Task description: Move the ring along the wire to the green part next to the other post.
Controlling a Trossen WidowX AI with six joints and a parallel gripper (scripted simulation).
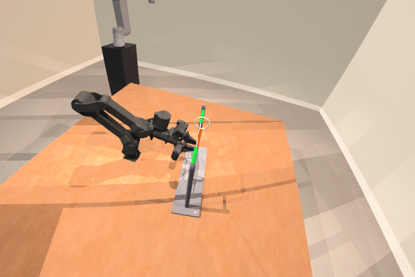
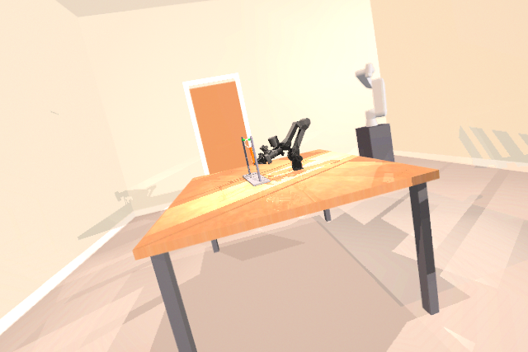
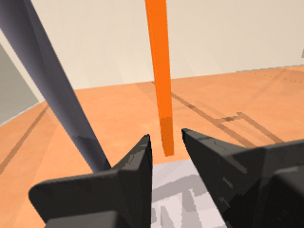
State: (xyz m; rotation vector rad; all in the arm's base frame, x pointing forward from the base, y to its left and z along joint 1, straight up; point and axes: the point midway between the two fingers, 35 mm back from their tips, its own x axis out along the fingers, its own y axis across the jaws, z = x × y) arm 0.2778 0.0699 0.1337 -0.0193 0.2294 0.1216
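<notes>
We saw the pincer (image 3: 166, 135) w/ fingers apart, gripping nothing; the orange handle (image 3: 161, 71) hung between the tips w/ a gap either side. The ring (image 1: 201, 122) sat round the green part (image 1: 201, 114) of the wire by the far post, above the grey baseplate (image 1: 177, 205) on the desk (image 1: 100, 227).

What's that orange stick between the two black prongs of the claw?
It's the ring's long orange handle, hanging down into the gap of the open claw. The wrist view shows space on both sides, so neither finger touches it.
</notes>
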